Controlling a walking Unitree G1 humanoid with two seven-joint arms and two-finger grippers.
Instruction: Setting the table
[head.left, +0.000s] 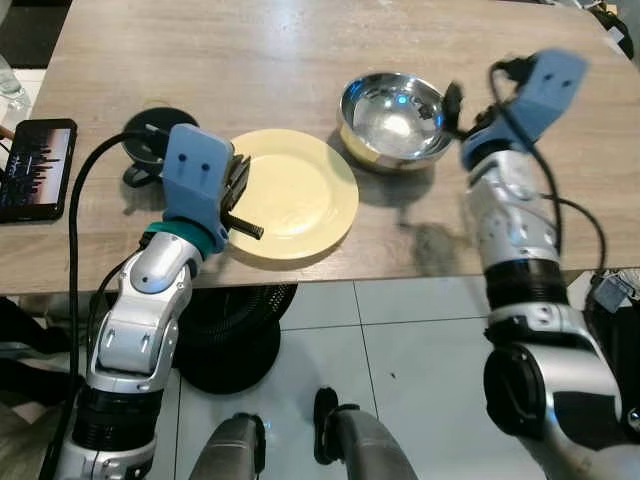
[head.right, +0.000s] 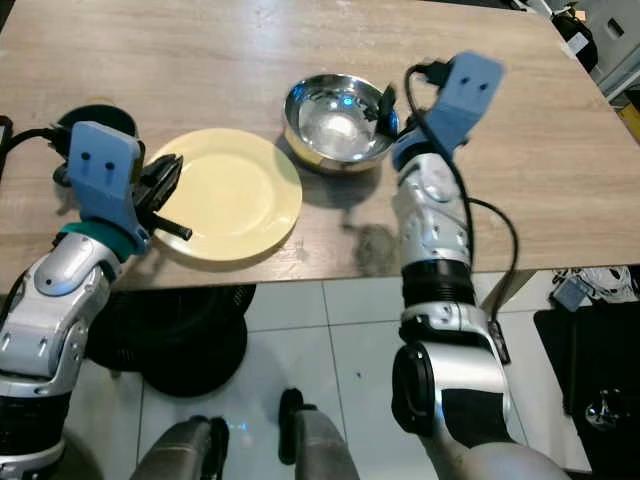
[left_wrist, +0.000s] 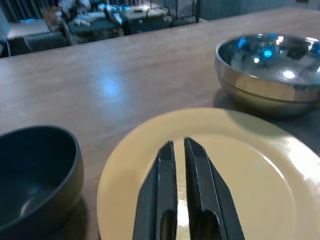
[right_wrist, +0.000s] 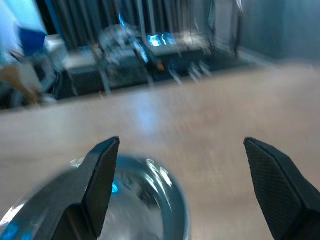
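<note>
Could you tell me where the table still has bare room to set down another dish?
Free: the far half of the wooden table, and its right end beyond the steel bowl. Crowded: the near edge, with black cup, yellow plate and steel bowl in a row.

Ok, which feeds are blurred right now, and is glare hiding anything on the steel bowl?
Right wrist view: motion-blurred, the right hand open over the smeared shiny steel bowl. Left wrist view: sharp up close, the left hand shut over the round yellow plate; background soft. Left eye view: sharp; blue and white highlights inside the bowl, rim readable.
</note>
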